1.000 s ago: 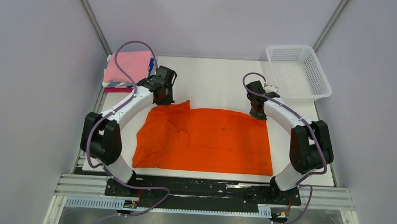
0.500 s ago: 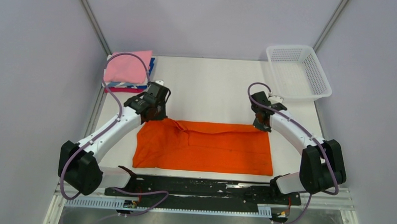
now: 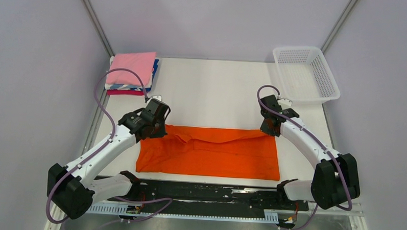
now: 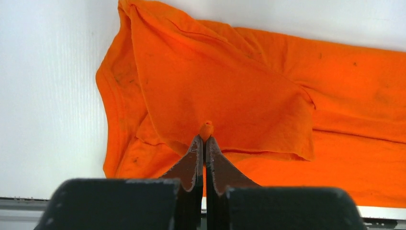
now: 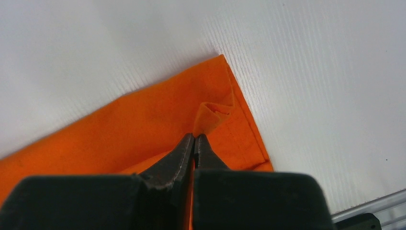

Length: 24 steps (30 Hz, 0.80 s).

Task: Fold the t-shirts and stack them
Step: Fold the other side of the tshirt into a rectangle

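Top external view: a white rectangular bench [image 3: 218, 85] fills the middle of the cell, with both arms reaching inward from its near edge. On the near half of the bench lies the plain bright orange cloth t-shirt [image 3: 215, 156], spread as a wide band between the two arms, its near edge close to the bench's front edge and its far edge doubled over into a loose upper layer with a raised crease near the left. At the far right corner stands a white plastic mesh basket [image 3: 329, 78], well apart from the shirt. At the far left corner sits a stack of folded t-shirts [image 3: 131, 69], pink on top, with white, blue and magenta edges showing beneath. In the left wrist view the left claw [image 4: 205, 139] is pressed together on a small nub of the orange cloth, lifting the upper layer into a tent. In the right wrist view the right claw [image 5: 194, 139] is likewise pinching a folded tuck of the orange shirt at its far right corner, beside bare bench.
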Each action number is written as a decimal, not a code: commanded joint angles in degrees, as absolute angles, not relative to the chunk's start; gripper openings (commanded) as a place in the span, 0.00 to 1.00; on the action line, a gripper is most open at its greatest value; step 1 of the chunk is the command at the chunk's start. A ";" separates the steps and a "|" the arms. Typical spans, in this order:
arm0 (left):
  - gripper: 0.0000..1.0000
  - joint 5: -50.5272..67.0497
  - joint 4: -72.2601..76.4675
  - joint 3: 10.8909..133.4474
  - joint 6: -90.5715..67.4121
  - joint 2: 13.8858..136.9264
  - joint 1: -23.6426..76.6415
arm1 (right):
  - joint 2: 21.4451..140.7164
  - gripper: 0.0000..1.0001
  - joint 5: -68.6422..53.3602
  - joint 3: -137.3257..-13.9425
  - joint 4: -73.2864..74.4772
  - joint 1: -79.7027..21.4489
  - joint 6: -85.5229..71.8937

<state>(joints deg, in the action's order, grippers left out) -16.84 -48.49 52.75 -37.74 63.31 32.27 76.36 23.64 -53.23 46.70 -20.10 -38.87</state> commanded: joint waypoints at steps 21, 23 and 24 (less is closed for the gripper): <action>0.11 -10.40 -51.43 40.86 -48.31 61.92 34.81 | 77.50 0.09 23.09 -48.76 49.97 -20.40 -44.20; 0.13 -9.79 -52.53 40.47 -49.07 61.46 34.90 | 77.86 0.10 23.62 -48.40 51.19 -20.41 -45.31; 0.18 -9.47 -53.21 40.24 -49.32 60.78 34.90 | 77.84 0.10 23.95 -48.35 52.18 -20.42 -46.01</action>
